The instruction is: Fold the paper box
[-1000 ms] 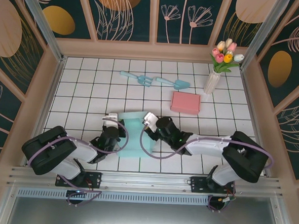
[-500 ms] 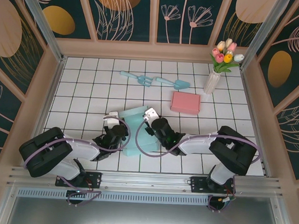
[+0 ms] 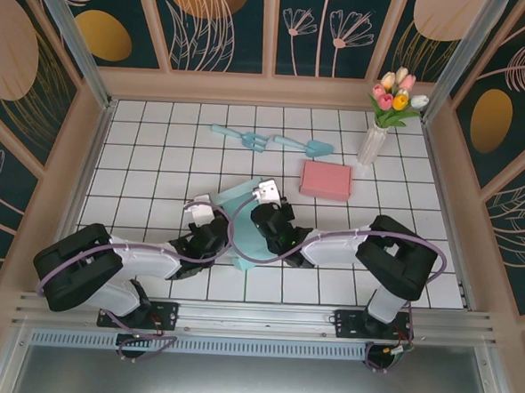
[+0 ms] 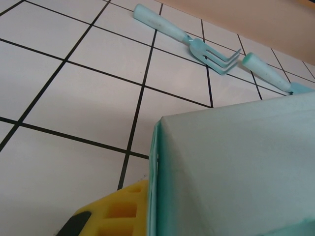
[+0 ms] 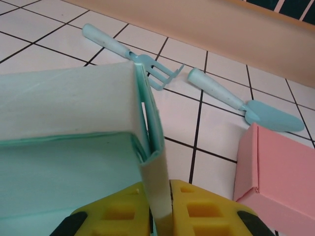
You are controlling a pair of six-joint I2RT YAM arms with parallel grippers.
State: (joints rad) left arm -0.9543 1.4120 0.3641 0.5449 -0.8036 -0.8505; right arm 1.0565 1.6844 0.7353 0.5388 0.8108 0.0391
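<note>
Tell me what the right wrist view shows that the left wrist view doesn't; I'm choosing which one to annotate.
Right wrist adds the pink box, the trowel's blade, and the right gripper with both yellow pads pinching a flap of the teal paper box. Left wrist adds one yellow finger of the left gripper beside the box's edge, its grip unreadable, and a broad flat panel of the box. Both share the box, the garden fork, the trowel's handle and the white tiled table.
</note>
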